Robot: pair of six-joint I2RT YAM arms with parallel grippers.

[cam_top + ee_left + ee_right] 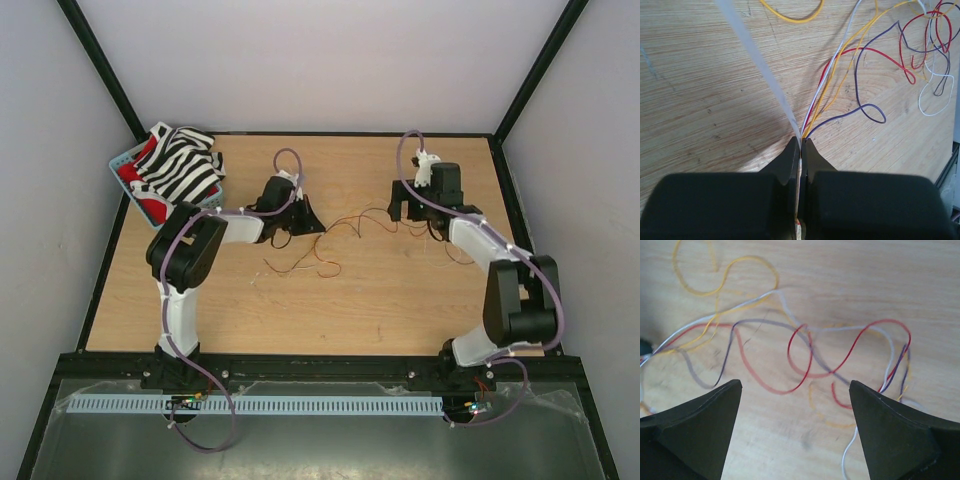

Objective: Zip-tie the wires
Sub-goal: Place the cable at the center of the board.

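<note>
left gripper [801,142] pressed together on the middle of the wires [816,107], with one end of the zip tie [757,60] apparently caught in the same pinch, probably so the tie lies beside the bundle, ready to loop. from the jaws the tie runs straight up-left and the wires fan right across the table [400,300]. right gripper [795,385] spread wide, holding nothing, hovers over loose red, purple and white loops, likely placed to gather that end. far left corner: basket [122,160] of striped cloth, uninvolved.
</note>
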